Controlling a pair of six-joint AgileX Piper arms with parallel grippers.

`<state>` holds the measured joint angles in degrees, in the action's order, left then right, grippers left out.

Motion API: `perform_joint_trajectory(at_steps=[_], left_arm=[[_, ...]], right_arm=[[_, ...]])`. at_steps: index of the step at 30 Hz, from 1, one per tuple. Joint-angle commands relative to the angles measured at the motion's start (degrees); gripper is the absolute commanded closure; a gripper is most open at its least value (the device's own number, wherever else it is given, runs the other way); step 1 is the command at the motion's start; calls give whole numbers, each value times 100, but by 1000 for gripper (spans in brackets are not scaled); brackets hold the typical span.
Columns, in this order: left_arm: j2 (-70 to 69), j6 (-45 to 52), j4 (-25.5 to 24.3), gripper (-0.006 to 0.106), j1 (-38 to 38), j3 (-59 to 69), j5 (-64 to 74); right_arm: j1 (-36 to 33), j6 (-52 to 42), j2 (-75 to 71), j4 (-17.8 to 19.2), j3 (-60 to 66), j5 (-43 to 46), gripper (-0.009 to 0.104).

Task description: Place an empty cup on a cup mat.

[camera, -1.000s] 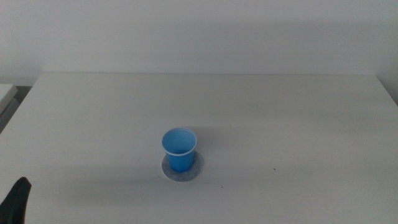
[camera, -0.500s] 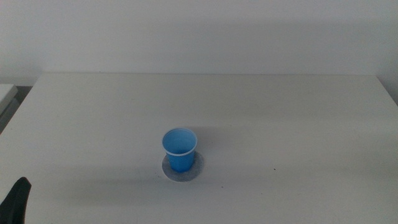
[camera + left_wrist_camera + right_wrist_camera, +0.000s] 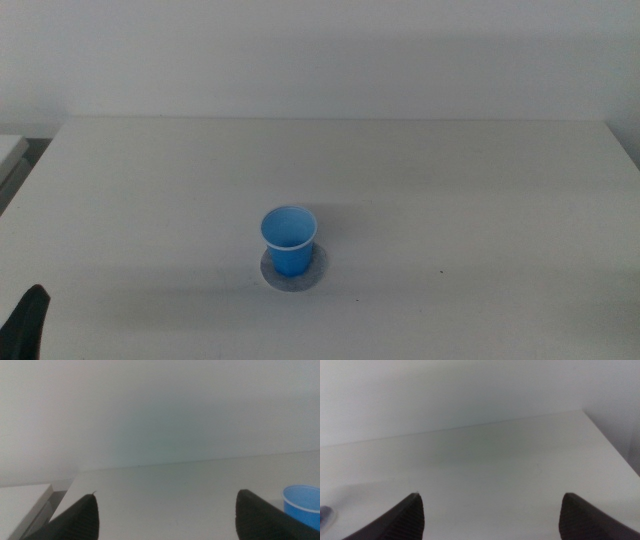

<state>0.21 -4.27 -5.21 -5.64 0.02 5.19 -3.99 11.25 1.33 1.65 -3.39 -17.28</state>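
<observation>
**Only the right pincer has shifted since 1 second ago**

Upright on the bench (image 3: 450,180), the tapered blue plastic cup (image 3: 289,241) sits on the flat, round, mottled grey cup mat (image 3: 316,268). Left pincer (image 3: 165,517) waits at the near-left corner, jaws spread, released. Right pincer (image 3: 490,515) likewise gapes, holding nothing.

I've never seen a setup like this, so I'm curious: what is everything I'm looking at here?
cup: one, bright blue with a pale rim, upright on the cup mat, near the table's middle front.
cup mat: one, mottled grey, flat on the table under the cup.
table: one, pale white, fills most of the middle view.
left gripper: one, dark, open and holding nothing, raised over the table's front left corner.
right gripper: one, dark, open and holding nothing, seen only in its own wrist view.
</observation>
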Motion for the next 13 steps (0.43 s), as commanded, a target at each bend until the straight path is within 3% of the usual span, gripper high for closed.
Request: perform_joint_trajectory(at_steps=[1,13], left_arm=[[-21,-16,13,7,-10,-2,-29],[-21,-16,13,7,-10,-2,-29]], right_arm=[[22,-59,-133,196,160,59,11],[31,-59,-133,250,339,53,11]])
